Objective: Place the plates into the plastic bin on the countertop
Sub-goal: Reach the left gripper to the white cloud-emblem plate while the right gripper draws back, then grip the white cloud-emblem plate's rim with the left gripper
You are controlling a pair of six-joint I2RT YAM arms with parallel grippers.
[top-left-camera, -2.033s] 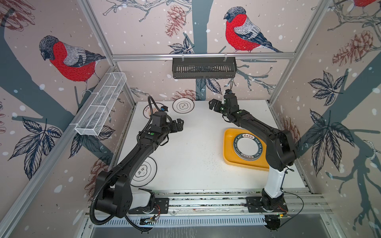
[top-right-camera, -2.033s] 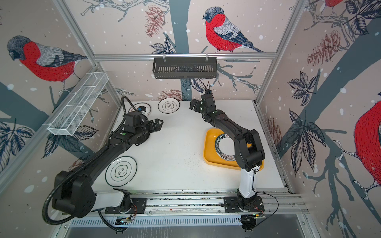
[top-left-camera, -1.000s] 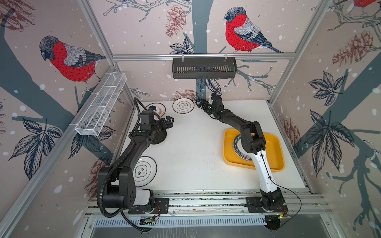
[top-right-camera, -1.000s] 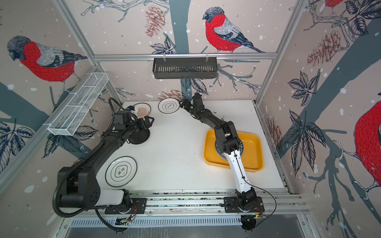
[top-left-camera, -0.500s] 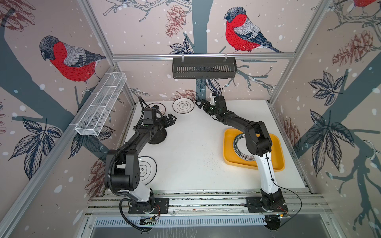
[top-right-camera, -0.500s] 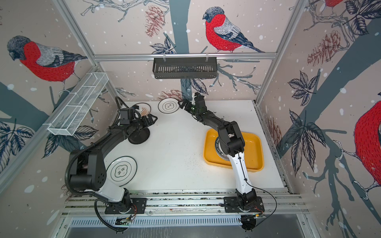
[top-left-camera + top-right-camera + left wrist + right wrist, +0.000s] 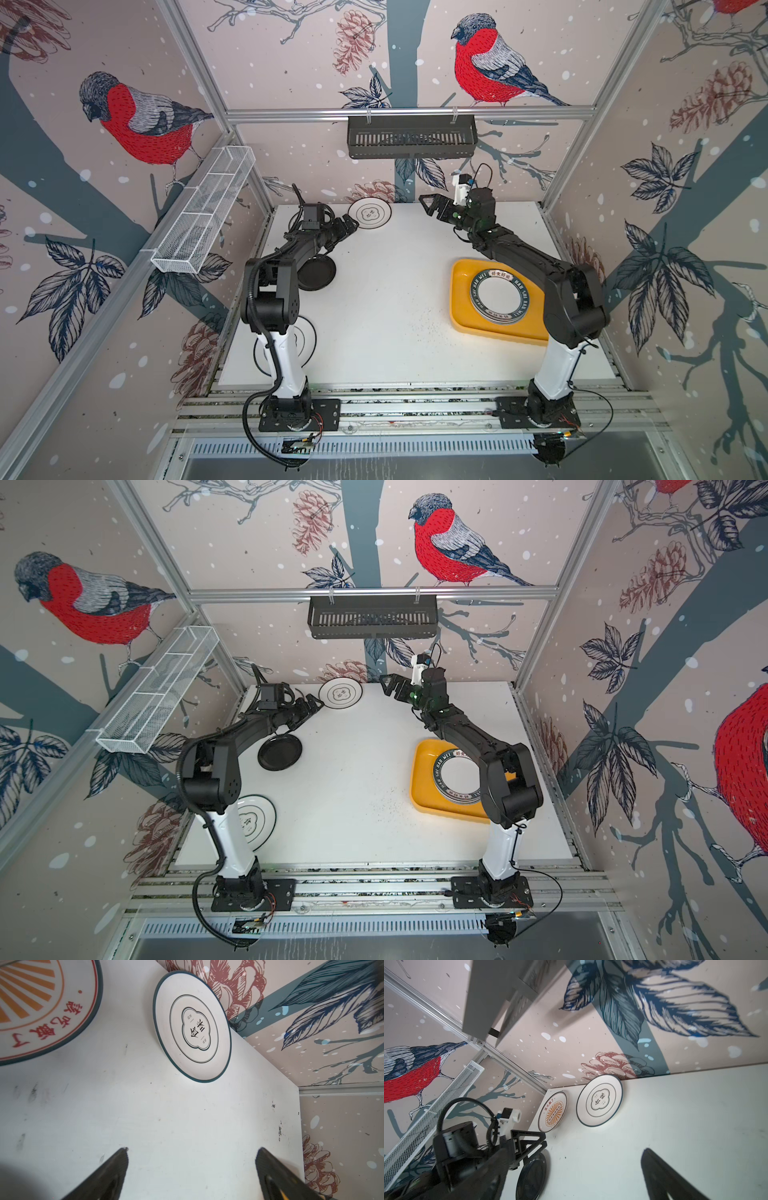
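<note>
L gripper (image 7: 192, 1150) spread wide, empty, above scuffed white countertop (image 7: 166, 1115); R gripper (image 7: 430, 204) spread, empty, nr round glossy plate (image 7: 369, 213).

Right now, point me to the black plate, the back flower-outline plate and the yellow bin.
black plate (image 7: 279, 752): in a top view, centre
back flower-outline plate (image 7: 196, 1028): left wrist view, centre emblem
yellow bin (image 7: 457, 299): in a top view, left wall
</note>
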